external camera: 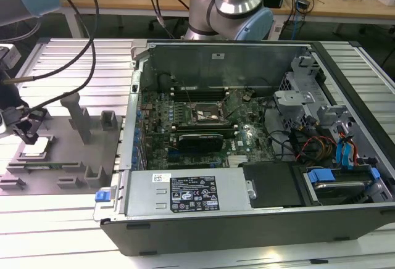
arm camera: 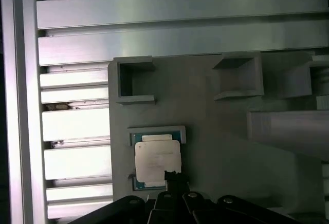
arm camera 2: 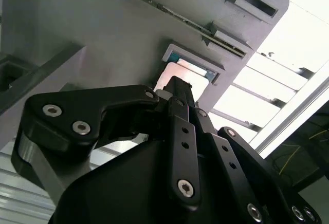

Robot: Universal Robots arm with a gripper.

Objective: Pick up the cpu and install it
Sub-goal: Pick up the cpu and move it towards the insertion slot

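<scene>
Here the cpu [arm camera: 157, 162] lies flat in a shallow square pocket of the fixture [arm camera: 221, 147], metal top upward. In the exterior view the cpu [external camera: 38, 148] sits near the fixture's [external camera: 74, 155] edge on that view's left. One cpu is counted, and it is not lifted.

The gripper [arm camera: 172, 175] is placed directly over the pocket, pointing down. Its tip overlaps one edge of the cpu in the first wrist view. In the second wrist view the gripper [arm camera 2: 177, 87] is seen just short of the pale cpu [arm camera 2: 180, 75]. The cpu therefore lies straight ahead of the tip, a little off centre. Contact cannot be judged. The gripper is closed, and no hold on the cpu can be confirmed.

The cpu is nearly square, so no long axis is offered. Its sides run parallel to the pocket walls.

One gripper [external camera: 29, 134] on one arm is present. One fixture rests on the slatted table [external camera: 74, 53]. One open case [external camera: 259, 219] stands just beside the fixture, toward the exterior view's right. Inside it one socket [external camera: 208, 116] is seen, well apart from the fixture.
</scene>
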